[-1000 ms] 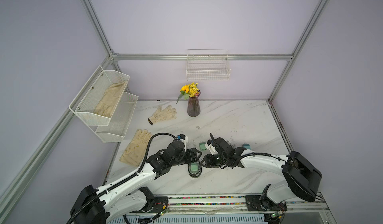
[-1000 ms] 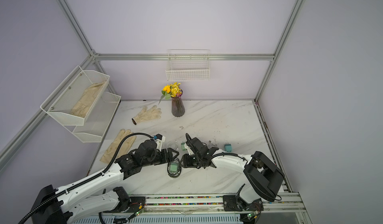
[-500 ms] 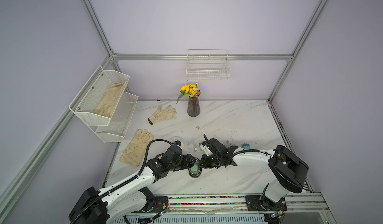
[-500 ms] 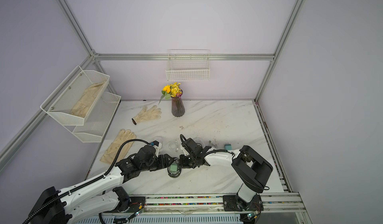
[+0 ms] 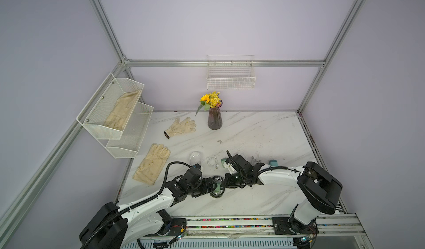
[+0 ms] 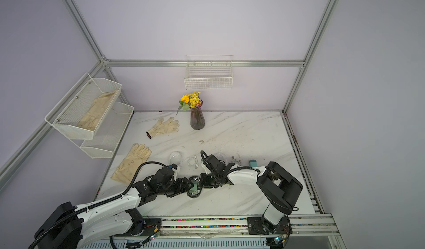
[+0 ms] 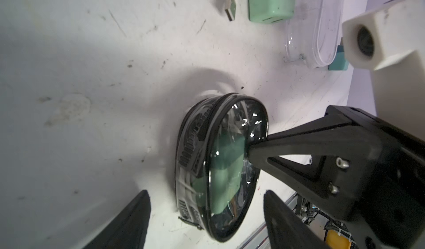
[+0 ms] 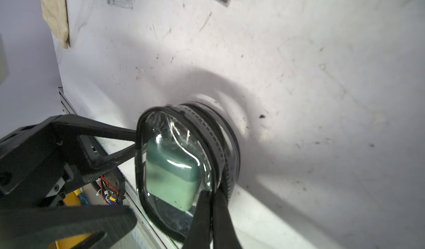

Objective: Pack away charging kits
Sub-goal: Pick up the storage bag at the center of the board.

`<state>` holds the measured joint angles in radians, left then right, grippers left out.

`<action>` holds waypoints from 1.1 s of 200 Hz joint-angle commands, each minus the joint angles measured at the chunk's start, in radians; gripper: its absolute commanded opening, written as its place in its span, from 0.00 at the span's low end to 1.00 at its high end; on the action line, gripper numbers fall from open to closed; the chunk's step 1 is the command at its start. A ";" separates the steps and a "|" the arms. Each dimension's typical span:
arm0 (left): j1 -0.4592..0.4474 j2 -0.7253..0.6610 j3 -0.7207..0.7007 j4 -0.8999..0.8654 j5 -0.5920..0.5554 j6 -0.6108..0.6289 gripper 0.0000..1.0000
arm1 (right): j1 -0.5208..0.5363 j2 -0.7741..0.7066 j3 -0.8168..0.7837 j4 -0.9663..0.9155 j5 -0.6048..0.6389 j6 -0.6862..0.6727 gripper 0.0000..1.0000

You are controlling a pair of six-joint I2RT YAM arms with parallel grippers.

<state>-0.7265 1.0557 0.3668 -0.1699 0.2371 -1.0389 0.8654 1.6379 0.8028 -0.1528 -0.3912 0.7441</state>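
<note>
**Left wall.** Mesh rack (image 5: 92,125), with a rack glove (image 5: 122,112) in its upper tier.

**Table, left.** Far glove (image 5: 180,127) and near glove (image 5: 153,165) lie flat on the marble table (image 5: 264,201).

**Back, centre.** Flower vase (image 5: 214,121). Above it hangs a wire basket (image 5: 231,82).

**Centre, far of the arms.**
- Empty clear case (image 5: 195,158).
- Just to its right, a loose coiled cable (image 5: 212,161).
- Next to that, a loose mint adapter (image 7: 271,3).

**Left gripper** (image 7: 204,192). Its jaws are spread wide on either side of the left end of the zip case. One fingertip (image 8: 128,132) meets the rim. No squeeze shows.

**Zip case** (image 7: 190,144). It sits near the table's front edge, directly between the two grippers.
- It is oval with a black rim, and its long axis runs near to far.
- A packed mint adapter (image 8: 172,174) lies inside it, under the clear face.
- A patterned zip band runs along its side wall.

**Right gripper** (image 8: 210,197). Its jaws are closed together at the case's right rim, against the zip band. Whether a pull tab sits between them cannot be told.

**Right of centre.**
- Second clear case (image 6: 220,158).
- Second cable (image 6: 235,160).
- Teal adapter (image 5: 273,162), standing upright.

**Note on the next move.**
- The zip follows the rim around the oval, so any pull probably has to curve along the near-far axis. The left jaws would brace the opposite end.
- The right arm is nearer the unpacked adapters.
</note>
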 commanded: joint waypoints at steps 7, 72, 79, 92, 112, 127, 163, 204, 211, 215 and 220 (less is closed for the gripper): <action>0.007 0.001 -0.034 0.091 0.026 -0.026 0.78 | 0.003 -0.007 -0.039 -0.060 0.026 -0.020 0.00; 0.008 0.073 -0.059 0.181 0.069 -0.059 0.77 | 0.001 0.036 -0.069 -0.031 0.034 -0.048 0.00; 0.007 0.076 -0.058 0.182 0.067 -0.059 0.77 | 0.001 0.038 -0.075 -0.028 0.035 -0.048 0.00; 0.007 0.082 -0.057 0.184 0.065 -0.061 0.76 | -0.006 0.035 -0.087 -0.021 0.042 -0.045 0.00; 0.007 0.097 -0.057 0.215 0.064 -0.072 0.75 | -0.013 0.027 -0.096 -0.009 0.046 -0.042 0.00; 0.007 0.124 -0.056 0.247 0.079 -0.078 0.73 | -0.016 0.036 -0.098 -0.002 0.046 -0.043 0.00; 0.007 0.178 -0.063 0.326 0.119 -0.094 0.66 | -0.017 0.055 -0.110 0.020 0.043 -0.055 0.00; 0.009 0.199 -0.081 0.366 0.115 -0.128 0.61 | -0.018 0.027 -0.080 -0.004 0.088 -0.081 0.00; 0.009 0.214 -0.075 0.364 0.121 -0.128 0.60 | -0.018 0.019 -0.069 -0.019 0.114 -0.088 0.00; 0.009 0.222 -0.073 0.363 0.124 -0.128 0.60 | -0.018 0.015 -0.063 -0.027 0.120 -0.089 0.00; 0.010 0.231 -0.069 0.364 0.127 -0.128 0.61 | -0.017 0.009 -0.059 -0.031 0.121 -0.093 0.00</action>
<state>-0.7200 1.2423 0.3202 0.1711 0.3317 -1.1458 0.8478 1.6390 0.7429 -0.0662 -0.3897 0.6888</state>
